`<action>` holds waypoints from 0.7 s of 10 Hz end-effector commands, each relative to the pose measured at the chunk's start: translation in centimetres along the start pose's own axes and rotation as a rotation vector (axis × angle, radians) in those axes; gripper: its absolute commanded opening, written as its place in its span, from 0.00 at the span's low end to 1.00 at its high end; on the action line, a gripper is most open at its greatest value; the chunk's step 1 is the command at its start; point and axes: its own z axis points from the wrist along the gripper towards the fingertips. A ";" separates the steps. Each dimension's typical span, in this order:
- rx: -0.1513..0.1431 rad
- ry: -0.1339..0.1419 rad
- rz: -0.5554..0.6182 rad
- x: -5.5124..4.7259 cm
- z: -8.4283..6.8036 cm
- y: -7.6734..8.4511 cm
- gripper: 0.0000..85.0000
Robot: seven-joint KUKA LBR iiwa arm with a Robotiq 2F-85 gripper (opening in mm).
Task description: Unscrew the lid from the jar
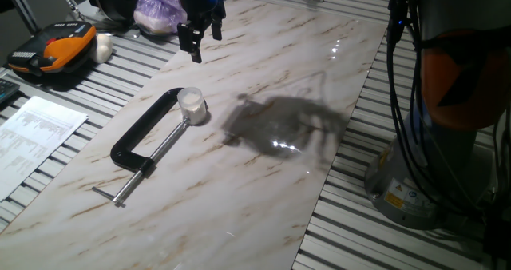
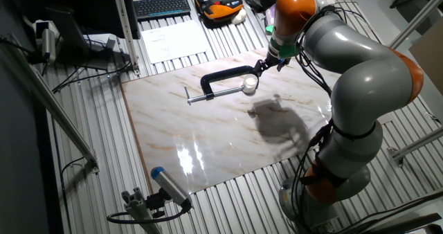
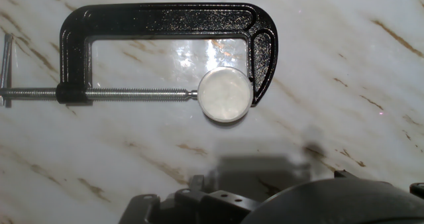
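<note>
The jar (image 1: 192,109) is tiny, whitish and translucent. It sits on the marble board, pinched between the screw and the jaw of a black C-clamp (image 1: 146,132). The white lid (image 1: 190,97) sits on top of it and looks like a pale round disc (image 3: 225,95) in the hand view. My gripper (image 1: 205,45) hangs well above the board, behind the jar and apart from it. It is open with nothing between its fingers. In the other fixed view the gripper (image 2: 265,65) is just right of the jar (image 2: 249,86) and above it.
An orange case (image 1: 52,50), a white lump (image 1: 104,46) and a purple bag (image 1: 160,6) lie beyond the board's far left corner. A printed sheet (image 1: 36,134) lies to its left. The arm's base (image 1: 411,186) stands at the right. The arm's shadow (image 1: 283,122) falls mid-board.
</note>
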 end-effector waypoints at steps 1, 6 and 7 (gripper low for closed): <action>0.009 0.092 -0.053 0.0 0.0 0.0 0.00; 0.011 0.098 -0.058 -0.1 -0.7 0.0 0.00; 0.009 0.096 -0.061 -0.1 -0.7 0.0 0.00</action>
